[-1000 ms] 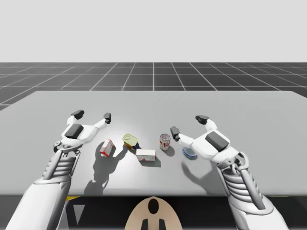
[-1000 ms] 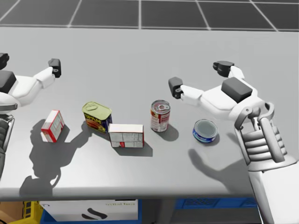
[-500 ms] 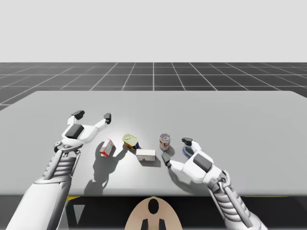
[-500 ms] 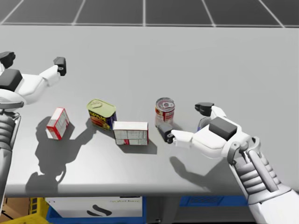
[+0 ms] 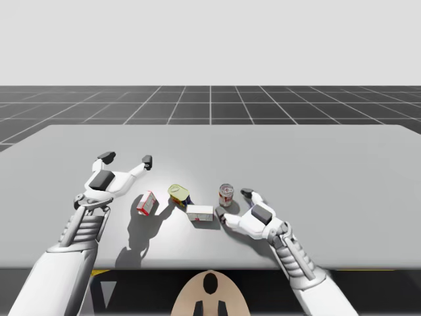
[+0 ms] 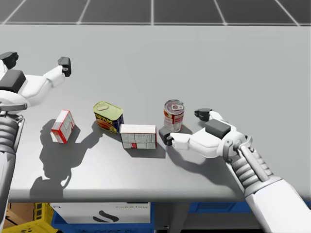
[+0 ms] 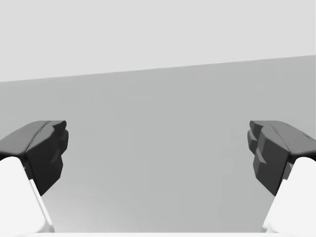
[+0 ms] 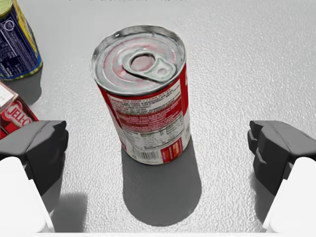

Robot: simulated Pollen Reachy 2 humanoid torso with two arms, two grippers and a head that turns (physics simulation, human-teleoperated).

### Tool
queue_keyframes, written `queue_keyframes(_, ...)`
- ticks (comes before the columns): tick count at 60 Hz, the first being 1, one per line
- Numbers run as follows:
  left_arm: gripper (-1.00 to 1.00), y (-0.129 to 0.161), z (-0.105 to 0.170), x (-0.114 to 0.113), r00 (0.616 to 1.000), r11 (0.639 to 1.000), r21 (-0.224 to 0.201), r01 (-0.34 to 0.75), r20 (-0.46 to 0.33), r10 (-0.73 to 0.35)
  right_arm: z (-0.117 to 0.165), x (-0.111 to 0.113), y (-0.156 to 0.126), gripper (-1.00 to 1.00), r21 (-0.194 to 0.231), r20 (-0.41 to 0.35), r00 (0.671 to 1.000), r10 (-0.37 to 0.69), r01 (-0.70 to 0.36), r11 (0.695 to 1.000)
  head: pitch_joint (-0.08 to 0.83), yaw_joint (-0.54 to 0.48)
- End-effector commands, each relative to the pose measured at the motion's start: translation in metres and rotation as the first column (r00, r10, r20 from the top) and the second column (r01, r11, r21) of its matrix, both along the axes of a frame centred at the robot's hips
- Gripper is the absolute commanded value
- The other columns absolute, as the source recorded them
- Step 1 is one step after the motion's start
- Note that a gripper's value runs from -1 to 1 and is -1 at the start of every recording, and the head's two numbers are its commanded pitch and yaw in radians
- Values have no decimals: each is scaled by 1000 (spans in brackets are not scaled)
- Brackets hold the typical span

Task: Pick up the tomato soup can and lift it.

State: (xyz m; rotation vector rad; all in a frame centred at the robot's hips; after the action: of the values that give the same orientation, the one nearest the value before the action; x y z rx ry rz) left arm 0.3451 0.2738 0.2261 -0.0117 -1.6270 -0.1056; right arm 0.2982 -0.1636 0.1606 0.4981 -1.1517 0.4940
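The tomato soup can (image 5: 225,195) (image 6: 174,115) is red and white with a silver pull-tab lid and stands upright mid-table. My right gripper (image 5: 233,203) (image 6: 184,124) sits low on the table at the can's near side, open. In the right wrist view the can (image 8: 143,94) stands just ahead of the gripper (image 8: 160,148), centred between the two dark fingertips, with a gap on each side. My left gripper (image 5: 126,158) (image 6: 37,61) (image 7: 158,153) hovers open over the table's left part with nothing between its fingers.
A white box (image 5: 200,212) (image 6: 138,136) lies just left of my right gripper's near finger. Further left are a yellow-and-blue tin (image 5: 178,193) (image 6: 108,116) (image 8: 15,39) and a small red-and-white box (image 5: 147,203) (image 6: 62,126). The table's front edge (image 6: 146,199) is close behind my right hand.
My right arm has dropped and swung left, from above the flat blue can to low beside the soup can. My head has turned a little. The left arm has not moved.
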Motion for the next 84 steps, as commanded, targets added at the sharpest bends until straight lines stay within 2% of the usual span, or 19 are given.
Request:
queue_keyframes(1, -1000, 0, 0, 0, 1000, 1000, -1, -1, 1, 1, -2, 11, 21, -1000, 24, -10, 1000, 10, -10, 1000, 682, -13)
queue_keyframes(13, -1000, 0, 1, 0, 1000, 1000, -2, -3, 1, 3, 0, 23, 32, -1000, 5, -1, 1000, 12, -12, 1000, 683, -10)
queue_keyframes(29, -1000, 0, 0, 0, 1000, 1000, 2, -3, -1, 3, 3, 28, 41, -1000, -19, 11, 1000, 27, -27, 999, 681, -16)
queue_keyframes(33, -1000, -1, 0, 0, 1000, 1000, 3, -3, -2, 3, 4, 27, 41, -1000, -12, -14, 999, 44, -45, 999, 681, -18)
queue_keyframes(34, -1000, -1, 0, 0, 1000, 1000, 3, -3, -2, 3, 4, 26, 40, -926, -12, -13, 999, 44, -45, 999, 681, -18)
queue_keyframes(35, -1000, -1, 0, 0, 1000, 1000, 3, -3, -2, 3, 4, 26, 40, -743, -13, -13, 999, 44, -44, 999, 681, -18)
queue_keyframes(36, -1000, -1, 0, 0, 1000, 1000, 3, -3, -3, 3, 4, 23, 40, -372, -27, 7, 1000, 8, -8, 1000, 681, -18)
queue_keyframes(37, -1000, -1, 0, 1, 1000, 1000, 3, -3, -3, 3, 3, 25, 40, 67, -22, -4, 1000, 8, -8, 1000, 682, -19)
queue_keyframes(38, -1000, -1, 0, 1, 1000, 1000, 4, -3, -3, 3, 4, 24, 40, 722, -19, -14, 1000, 5, -5, 1000, 682, -19)
queue_keyframes(40, -1000, -1, 0, 1, 1000, 1000, 3, -3, -3, 3, 4, 23, 40, 1000, -19, -21, 1000, 8, -9, 1000, 682, -19)
queue_keyframes(54, -1000, -2, -1, 1, 1000, 1000, 5, -2, -4, 2, 5, 18, 39, 1000, -35, -18, 1000, 11, -12, 999, 674, -20)
queue_keyframes(65, -1000, -2, -1, 0, 1000, 1000, 6, -3, -5, 3, 4, 17, 38, 1000, -32, -8, 1000, 4, -4, 999, 549, -20)
queue_keyframes(76, -1000, -4, -4, 1, 1000, 1000, 11, -3, -10, 3, 6, 16, 36, 1000, -29, 9, 1000, -7, 8, 1000, 379, -35)
queue_keyframes(84, -1000, -4, -5, 1, 1000, 1000, 13, -4, -13, 4, 6, 15, 37, 1000, -28, 10, 1000, -4, 4, 1000, 320, -40)
